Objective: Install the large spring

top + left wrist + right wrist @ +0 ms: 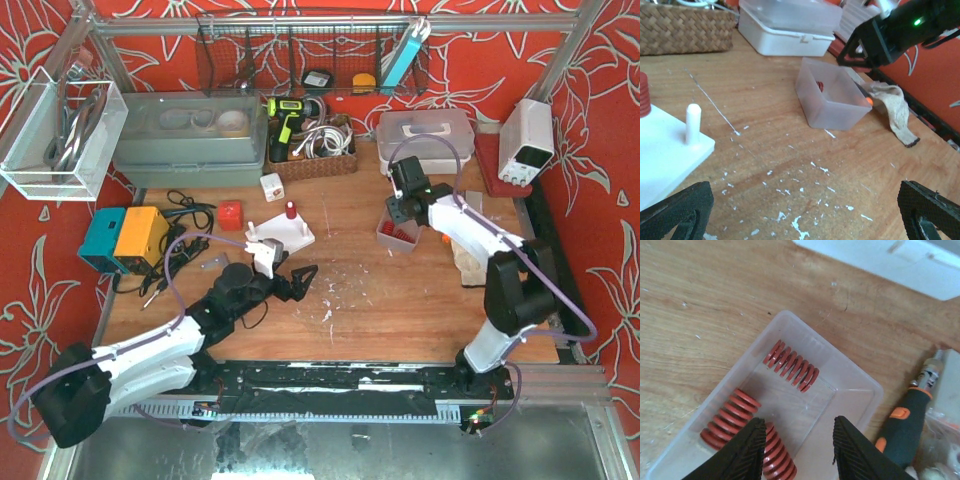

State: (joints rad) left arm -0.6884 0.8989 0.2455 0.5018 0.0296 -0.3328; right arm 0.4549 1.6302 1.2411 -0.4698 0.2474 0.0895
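Below the right gripper (400, 222), we see the tray (383, 236); the left gripper (300, 282) gapes empty. Ahead of its fingers, 1 peg (693, 121) stands bare (nothing installed). Between the right fingers (747, 455) lies nothing; the springs are in the tray below.

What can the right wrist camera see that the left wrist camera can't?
Only the right wrist view: all three red springs in the clear tray, and a screwdriver. Only the left wrist view: the white base with its bare peg, a wicker basket, a rag. Both: the clear tray, the white lidded box, the wooden table.
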